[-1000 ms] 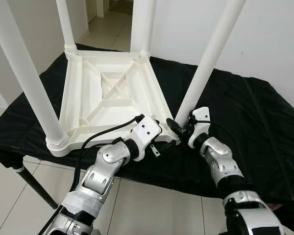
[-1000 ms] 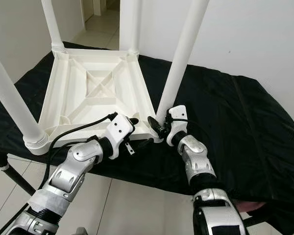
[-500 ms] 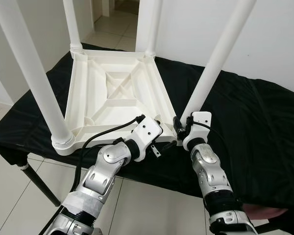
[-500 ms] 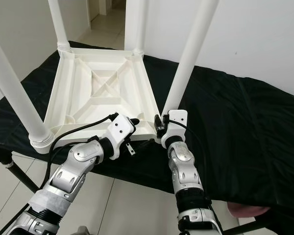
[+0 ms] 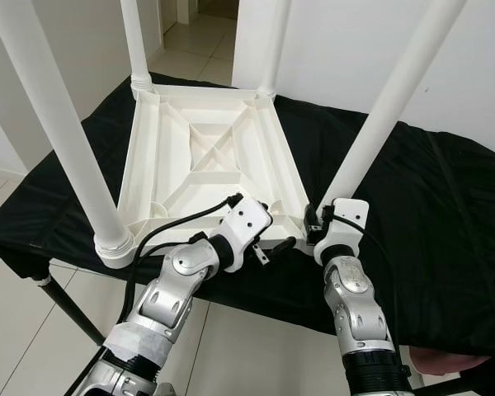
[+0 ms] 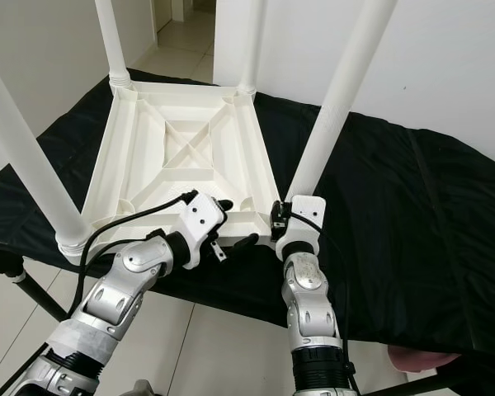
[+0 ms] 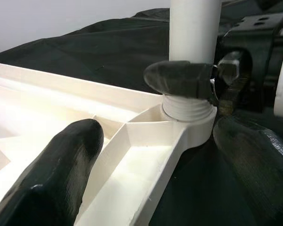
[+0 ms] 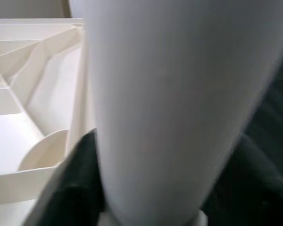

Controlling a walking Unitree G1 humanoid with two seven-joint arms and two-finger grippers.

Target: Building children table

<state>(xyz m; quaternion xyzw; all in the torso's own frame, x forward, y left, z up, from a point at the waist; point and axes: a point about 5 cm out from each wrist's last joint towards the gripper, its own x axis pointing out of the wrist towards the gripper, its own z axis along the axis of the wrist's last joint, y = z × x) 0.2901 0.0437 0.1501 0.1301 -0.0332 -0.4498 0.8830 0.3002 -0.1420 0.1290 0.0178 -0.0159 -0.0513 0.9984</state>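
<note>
A white children's table [image 5: 206, 165] lies upside down on a black cloth [image 5: 429, 206] covering a work surface, its four legs pointing up; the right gripper [image 6: 277, 221] is clamped around the base of the near right leg [image 5: 379, 115], just above its threaded collar; the left gripper [image 5: 268, 239] sits with its fingers spread apart at the table's near edge, one finger [image 7: 56, 174] over the ribbed underside and the other outside the rim.
</note>
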